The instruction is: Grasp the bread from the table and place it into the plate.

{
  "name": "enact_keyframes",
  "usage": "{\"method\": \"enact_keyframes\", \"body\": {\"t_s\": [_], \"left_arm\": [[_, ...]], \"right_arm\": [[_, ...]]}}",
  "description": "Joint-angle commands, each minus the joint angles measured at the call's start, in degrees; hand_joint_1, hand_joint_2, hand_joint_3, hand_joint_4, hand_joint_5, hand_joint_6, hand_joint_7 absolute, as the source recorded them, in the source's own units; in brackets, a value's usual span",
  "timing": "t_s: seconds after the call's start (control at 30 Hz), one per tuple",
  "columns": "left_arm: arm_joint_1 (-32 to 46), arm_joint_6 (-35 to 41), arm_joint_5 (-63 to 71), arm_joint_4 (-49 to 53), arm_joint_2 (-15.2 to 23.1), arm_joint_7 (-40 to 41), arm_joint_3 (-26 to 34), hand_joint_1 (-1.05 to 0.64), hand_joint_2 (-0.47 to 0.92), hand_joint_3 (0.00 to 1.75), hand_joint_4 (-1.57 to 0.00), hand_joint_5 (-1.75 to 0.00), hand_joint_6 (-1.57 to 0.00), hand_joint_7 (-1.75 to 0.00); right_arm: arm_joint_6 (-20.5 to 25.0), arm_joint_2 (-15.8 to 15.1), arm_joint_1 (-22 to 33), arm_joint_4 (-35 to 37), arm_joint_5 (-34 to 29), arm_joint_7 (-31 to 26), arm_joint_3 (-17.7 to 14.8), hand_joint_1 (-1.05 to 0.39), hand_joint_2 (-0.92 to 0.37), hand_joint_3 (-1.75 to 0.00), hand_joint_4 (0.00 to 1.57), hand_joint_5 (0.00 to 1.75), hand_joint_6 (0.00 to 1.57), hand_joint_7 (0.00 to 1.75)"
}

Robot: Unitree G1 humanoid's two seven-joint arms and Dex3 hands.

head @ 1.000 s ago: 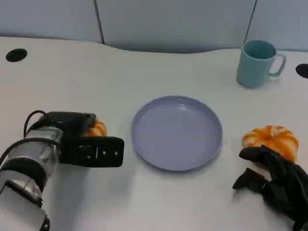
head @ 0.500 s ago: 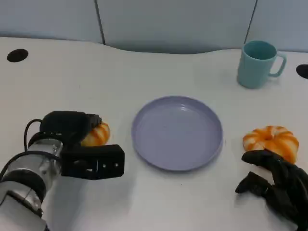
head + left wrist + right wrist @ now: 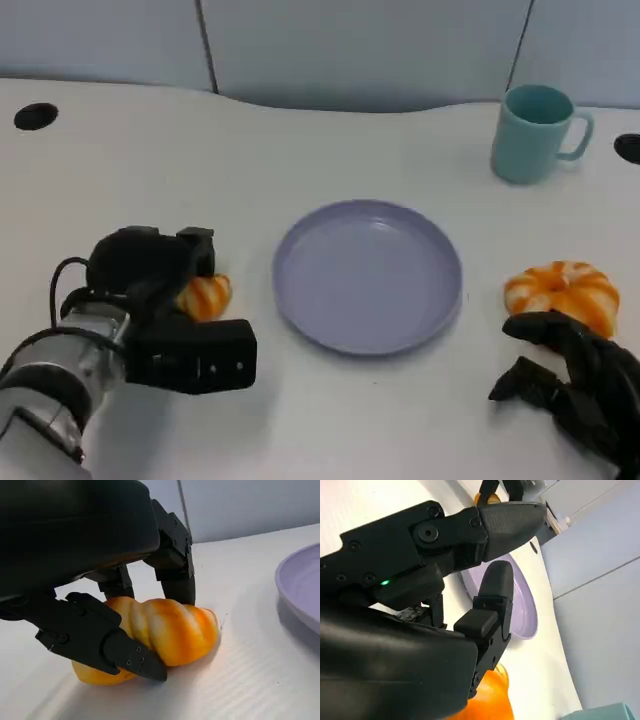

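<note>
I see the left robot hand (image 3: pixel 160 265) low on the white counter (image 3: pixel 150 160), at the near left, closed around a twisted orange bread (image 3: pixel 205 297). In the left wrist view its fingers (image 3: pixel 172 555) curl over the far side of this bread (image 3: pixel 165 632) while another black part of the hand crosses its near side, so the piece is pinched between them. The bread lies on the counter, just left of the plate (image 3: pixel 368 275) and not touching it.

The purple plate sits in the middle of the counter. To its right lies a second, round bread (image 3: pixel 562 290), orange with pale stripes, a little apart from the plate rim. My right robot hand (image 3: pixel 570 375) rests at the near right, just on the near side of that round bread, its fingers apart and curled, holding nothing; I cannot tell whether the fingertips touch the bread.

A teal mug (image 3: pixel 535 130) stands upright at the far right, handle pointing right, well apart from the plate
</note>
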Motion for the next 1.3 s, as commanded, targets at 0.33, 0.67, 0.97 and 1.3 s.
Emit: {"method": "enact_keyframes", "body": {"t_s": [0.33, 0.67, 0.97, 1.3], "left_arm": [[-1.80, -8.62, -1.63, -1.32, 4.02, 3.56, 3.37, -0.11, 0.89, 0.40, -0.82, -1.75, -0.66, -1.73], [-5.33, -12.41, 1.27, -2.34, 4.09, 6.66, 1.57, -0.14, 0.73, 0.63, -0.87, -1.75, -0.67, -1.75], [-10.12, -13.46, 4.77, -3.46, 1.30, 9.77, -1.91, -0.15, 0.74, 0.56, -0.87, -1.75, -0.67, -1.75], [-12.71, -15.89, 5.81, -3.97, -3.49, 11.81, -3.99, -0.16, 0.69, 0.65, -0.92, -1.75, -0.71, -1.75]], "right_arm": [[-1.92, -0.25, -1.75, 4.95, -0.83, -0.28, 0.21, -0.44, -0.92, -0.23, 0.63, 1.41, 0.66, 0.98], [-3.67, -0.06, -2.59, 6.92, -0.89, 0.67, 0.32, -0.44, -0.92, -0.26, 0.62, 1.42, 0.64, 0.98], [-3.92, -0.09, -3.04, 7.65, -1.13, 1.00, 0.47, -0.44, -0.92, -0.26, 0.61, 1.42, 0.64, 0.97], [-3.19, 0.60, -2.80, 6.94, -1.31, -0.28, 0.64, -0.44, -0.92, -0.23, 0.64, 1.42, 0.65, 0.97]]}}
